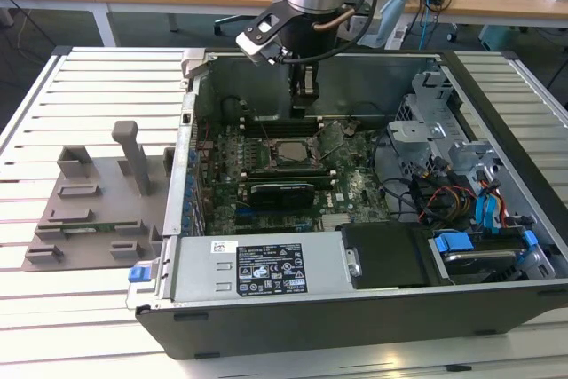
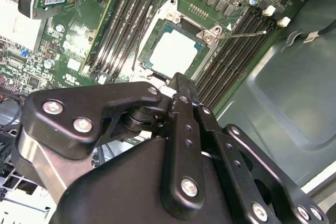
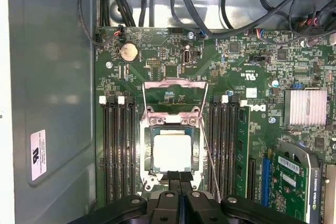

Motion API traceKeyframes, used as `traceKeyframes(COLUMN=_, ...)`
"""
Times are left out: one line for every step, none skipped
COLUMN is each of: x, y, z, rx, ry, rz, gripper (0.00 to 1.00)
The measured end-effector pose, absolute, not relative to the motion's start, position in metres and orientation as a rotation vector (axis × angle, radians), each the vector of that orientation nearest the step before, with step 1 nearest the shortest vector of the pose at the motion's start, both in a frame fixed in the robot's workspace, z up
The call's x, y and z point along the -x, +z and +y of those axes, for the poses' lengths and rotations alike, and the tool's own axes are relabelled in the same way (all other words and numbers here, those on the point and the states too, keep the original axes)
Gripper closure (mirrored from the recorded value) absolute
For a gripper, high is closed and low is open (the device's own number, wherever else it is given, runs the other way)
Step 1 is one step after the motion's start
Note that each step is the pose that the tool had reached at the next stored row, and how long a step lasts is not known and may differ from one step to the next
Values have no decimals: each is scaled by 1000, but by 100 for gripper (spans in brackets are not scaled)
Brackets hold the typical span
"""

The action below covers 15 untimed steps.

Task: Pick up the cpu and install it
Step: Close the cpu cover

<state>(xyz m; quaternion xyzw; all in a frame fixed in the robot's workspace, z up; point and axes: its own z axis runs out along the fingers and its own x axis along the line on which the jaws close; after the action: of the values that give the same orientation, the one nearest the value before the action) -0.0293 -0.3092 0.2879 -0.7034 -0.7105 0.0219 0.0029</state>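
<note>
cpu (image 3: 172, 151) sits in the motherboard socket (image 3: 173, 182), mid-board, towards the case's far wall. Gripper (image 3: 181, 176) hovers over its edge, fingers pinched together, empty. My read: placed, not locked. The load plate (image 3: 175, 90) stands open and needs closing without nudging the chip. Can't tell if the tips touch it.

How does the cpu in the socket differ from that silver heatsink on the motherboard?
The cpu has a smooth flat top; the heatsink is ribbed with fins. The cpu sits in the socket between the memory slots; the heatsink stands bare on the motherboard. Both are pale, silvery, roughly square.
</note>
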Motion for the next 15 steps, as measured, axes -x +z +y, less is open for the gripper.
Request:
traceKeyframes(x=29, y=288, z=-309, rx=2206, ry=69, rz=-2228, gripper=89)
traceKeyframes(x=29, y=288, z=-309, rx=2206, ry=69, rz=-2228, gripper=89)
traceKeyframes(x=29, y=288, z=-309, rx=2206, ry=69, rz=-2228, gripper=89)
traceKeyframes(x=29, y=288, z=-309, rx=2205, ry=69, rz=-2228, gripper=89)
traceKeyframes(x=28, y=288, z=-309, rx=2206, ry=69, rz=-2228, gripper=89)
traceKeyframes(x=27, y=288, z=-309, rx=2206, ry=69, rz=-2228, gripper=89)
traceKeyframes(x=26, y=288, z=-309, rx=2206, ry=69, rz=-2228, gripper=89)
traceKeyframes(x=21, y=288, z=-309, rx=2206, ry=69, rz=-2228, gripper=89)
traceKeyframes(x=17, y=288, z=-309, rx=2206, ry=69, rz=-2228, gripper=89)
traceKeyframes(x=14, y=288, z=-309, rx=2205, ry=69, rz=-2228, gripper=89)
traceKeyframes(x=9, y=287, z=-309, rx=2205, ry=69, rz=-2228, gripper=89)
traceKeyframes(x=4, y=287, z=-309, rx=2205, ry=70, rz=-2228, gripper=89)
traceKeyframes(x=2, y=287, z=-309, rx=2205, ry=69, rz=-2228, gripper=89)
traceKeyframes(x=-1, y=287, z=-309, rx=2205, ry=69, rz=-2228, gripper=89)
traceKeyframes(x=-2, y=287, z=-309, rx=2205, ry=69, rz=-2228, gripper=89)
